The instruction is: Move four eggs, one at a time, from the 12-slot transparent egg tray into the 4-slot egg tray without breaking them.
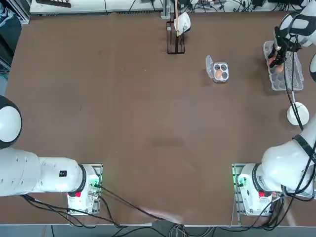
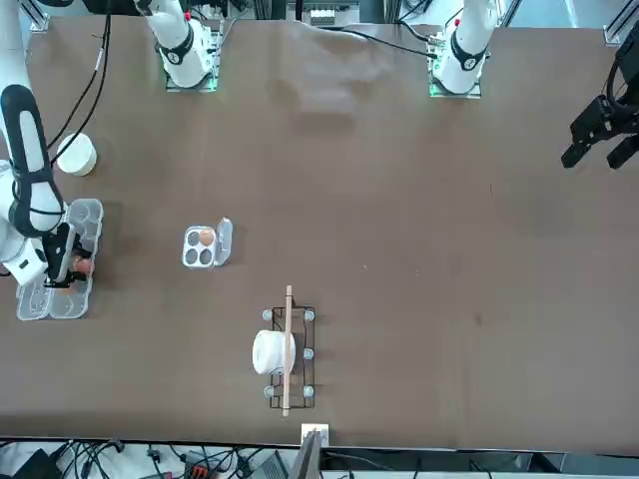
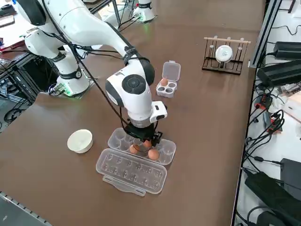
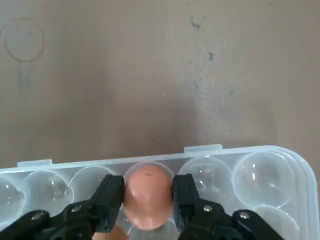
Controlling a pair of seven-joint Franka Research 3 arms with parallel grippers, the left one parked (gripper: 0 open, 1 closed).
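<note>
1. Right wrist view: my right tool (image 4: 148, 197) is clamped on an egg (image 4: 148, 195) in the 12-slot tray (image 4: 260, 172).
2. One egg (image 1: 218, 73) sits in the 4-slot tray (image 1: 220, 72), mid-bench.

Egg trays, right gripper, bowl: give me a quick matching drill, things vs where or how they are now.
Things:
1. right gripper
2. 4-slot egg tray
3. white bowl
4. 12-slot transparent egg tray

States:
A. holds one egg, lid flap open
B. shut on an egg
C. stands beside the long tray, nothing in it
D. lid folded flat open, two loose eggs beside the gripper

Pairs: 1-B, 2-A, 3-C, 4-D
</note>
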